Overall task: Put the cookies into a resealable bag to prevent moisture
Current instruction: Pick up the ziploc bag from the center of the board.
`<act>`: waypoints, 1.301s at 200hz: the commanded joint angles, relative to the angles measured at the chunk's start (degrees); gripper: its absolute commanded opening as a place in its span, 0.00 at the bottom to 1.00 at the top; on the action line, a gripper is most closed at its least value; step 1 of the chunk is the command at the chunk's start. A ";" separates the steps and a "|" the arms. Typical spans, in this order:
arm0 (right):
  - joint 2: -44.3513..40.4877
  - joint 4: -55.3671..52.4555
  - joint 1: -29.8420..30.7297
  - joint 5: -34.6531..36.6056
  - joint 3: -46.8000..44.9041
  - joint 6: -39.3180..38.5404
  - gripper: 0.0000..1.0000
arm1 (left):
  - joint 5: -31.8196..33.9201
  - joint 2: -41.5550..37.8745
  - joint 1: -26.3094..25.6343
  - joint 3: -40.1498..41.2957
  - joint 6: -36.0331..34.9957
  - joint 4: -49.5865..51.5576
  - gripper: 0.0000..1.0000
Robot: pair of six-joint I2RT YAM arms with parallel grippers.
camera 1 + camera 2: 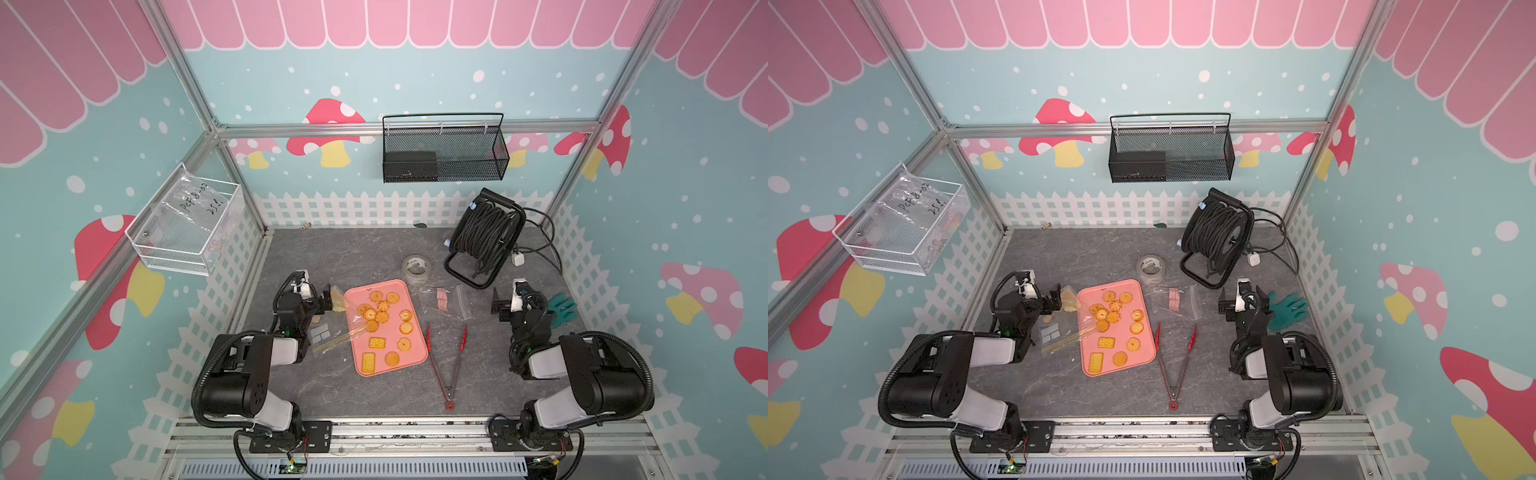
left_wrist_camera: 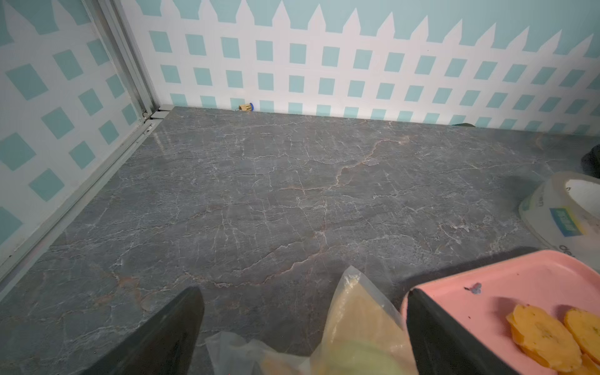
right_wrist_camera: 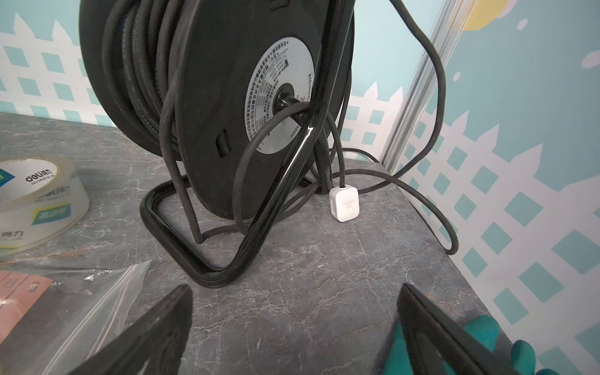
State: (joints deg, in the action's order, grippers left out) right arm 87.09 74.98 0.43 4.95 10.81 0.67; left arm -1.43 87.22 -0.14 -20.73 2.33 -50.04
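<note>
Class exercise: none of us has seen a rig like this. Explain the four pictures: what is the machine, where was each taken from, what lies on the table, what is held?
The machine is two robot arms, the left arm and the right arm, each ending in a two-fingered gripper. Two pictures look down from one overhead camera pair; two come from cameras on the wrists, so dark fingers poke into view. On the grey table lie a pink tray of cookies, a clear zip bag partly over the tray, red tongs, a bag of pink strips, a tape roll, a cable reel and a green glove. The left gripper and the right gripper stand open, gripping nothing.
</note>
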 commanded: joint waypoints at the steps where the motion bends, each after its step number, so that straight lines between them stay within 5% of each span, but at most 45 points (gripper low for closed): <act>1: 0.54 1.14 -0.43 -0.52 0.56 -1.08 1.00 | 0.66 0.67 -0.17 -1.07 -1.45 -1.56 1.00; 222: 0.48 0.90 -0.43 -0.75 0.75 -0.86 1.00 | 0.04 0.93 0.20 -1.67 -1.17 -0.61 1.00; 260: -3.79 -0.58 -0.43 -1.77 -0.19 -1.37 1.00 | -1.18 -4.66 0.77 -0.36 -0.84 1.27 1.00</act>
State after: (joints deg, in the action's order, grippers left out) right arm 86.72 74.76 0.40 4.75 10.79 0.62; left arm -2.33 86.80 0.71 -20.97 2.37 -49.89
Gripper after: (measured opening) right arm 0.998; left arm 0.997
